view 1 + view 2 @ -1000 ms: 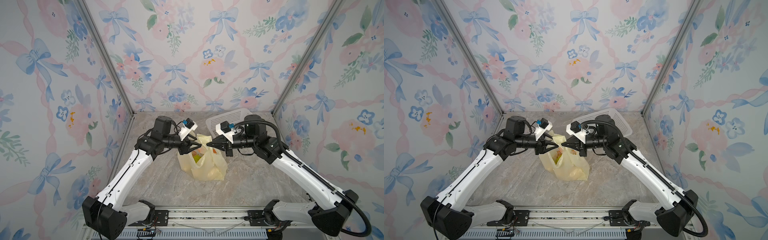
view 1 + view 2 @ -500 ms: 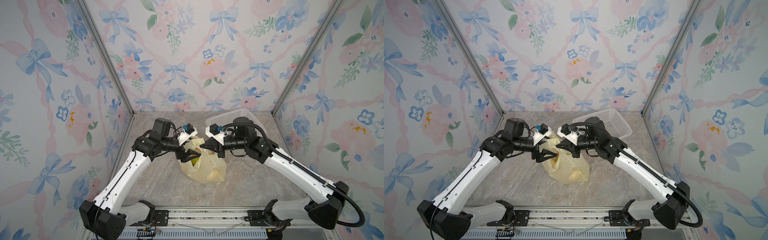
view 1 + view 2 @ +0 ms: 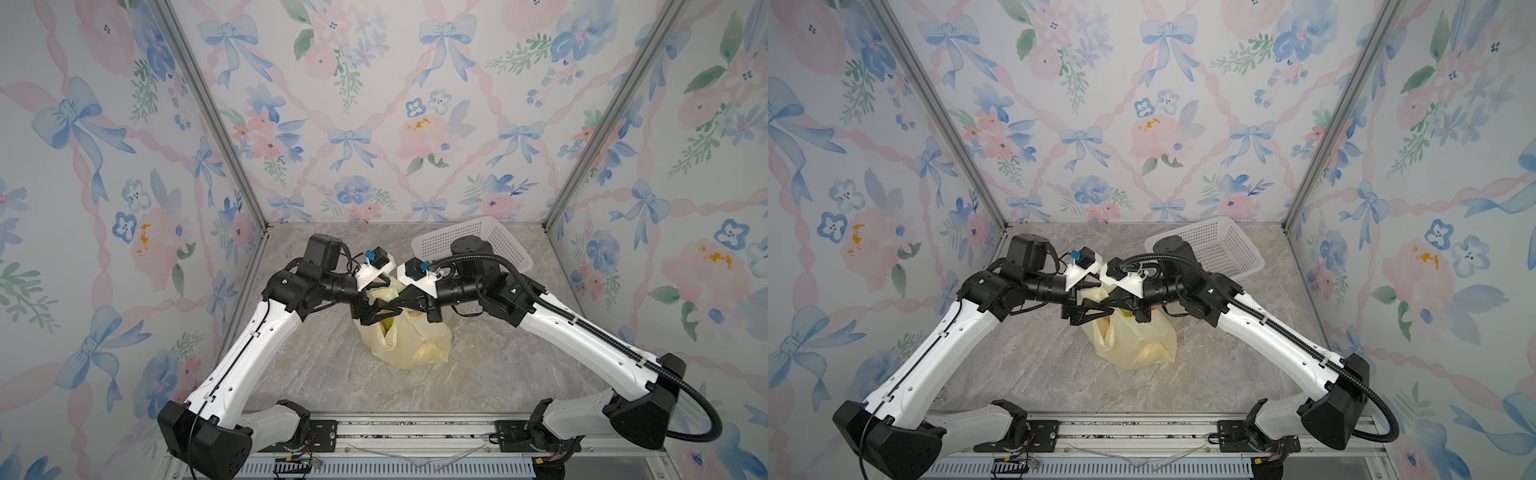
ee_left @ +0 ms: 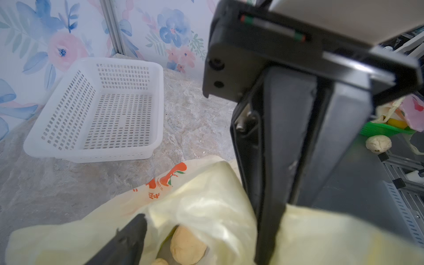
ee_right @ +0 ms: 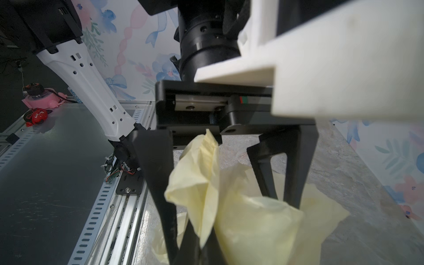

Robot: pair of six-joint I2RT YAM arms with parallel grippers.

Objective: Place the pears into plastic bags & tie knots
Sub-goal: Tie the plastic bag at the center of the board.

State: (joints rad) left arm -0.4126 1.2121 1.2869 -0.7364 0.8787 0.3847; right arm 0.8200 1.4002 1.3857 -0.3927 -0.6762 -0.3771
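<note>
The pale-yellow plastic bag sits mid-table in both top views, its mouth loose, with no knot showing. Inside it a round cream lump shows in the left wrist view, and a green pear peeks out in a top view. My right gripper is shut on a bag handle that stands up from its tips. My left gripper is open above the bag's mouth. Its fingers straddle that handle and the right gripper's tips without holding anything.
An empty white perforated basket stands at the back right, close behind the right arm. Floral walls close three sides. A metal rail runs along the front edge. Beyond the table lie a green basket and a pale lumpy fruit.
The left gripper has opened wide. The right gripper, still shut on the handle, has moved left until its tips sit between the left fingers.
</note>
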